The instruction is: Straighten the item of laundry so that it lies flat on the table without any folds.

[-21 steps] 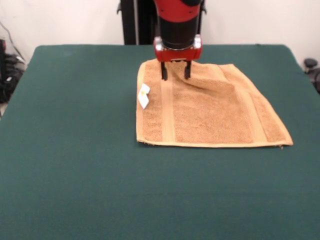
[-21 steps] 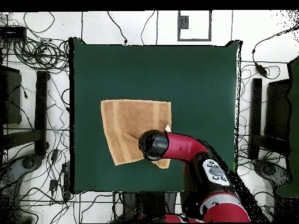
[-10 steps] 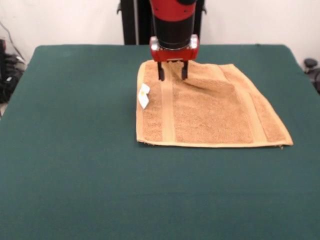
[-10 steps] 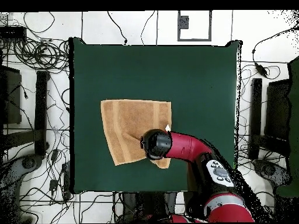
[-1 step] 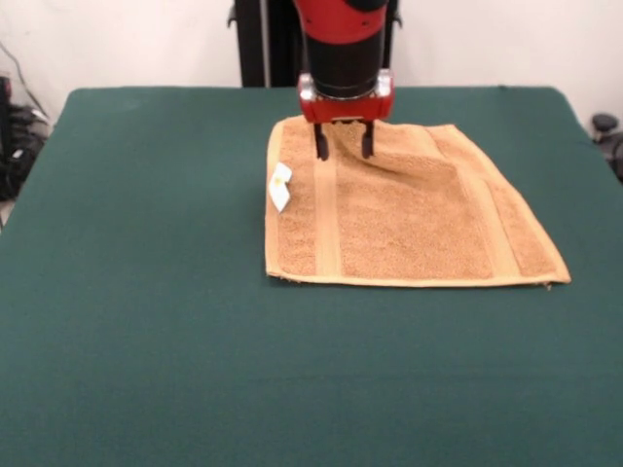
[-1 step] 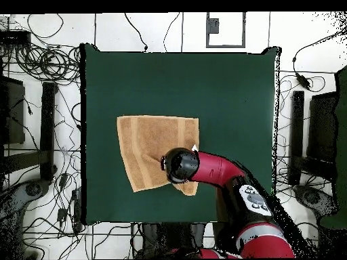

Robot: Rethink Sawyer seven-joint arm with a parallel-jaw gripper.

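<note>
One towel [image 5: 409, 209] spread on table [image 5: 146, 321], slight ridge; gripper [image 5: 342, 143] parted, empty, above far edge.

- Towel [image 5: 409, 209]: you have orange-tan terry cloth here, looped and rough-looking, matt all over.
- Bands [image 5: 327, 219]: your towel carries flat woven strips, smoother and slightly paler than the pile beside them.
- Tag [image 5: 280, 186]: you see a small white label, thin like cloth or paper; which one cannot be told.
- Table [image 5: 146, 292]: your work surface is dark green, felt-like, matt and even.
- Arm [image 6: 220, 170]: you have a glossy red shell that looks like hard plastic, with black sections.
- Gripper [image 5: 342, 148]: black fingers, dull finish, under a red block.
</note>
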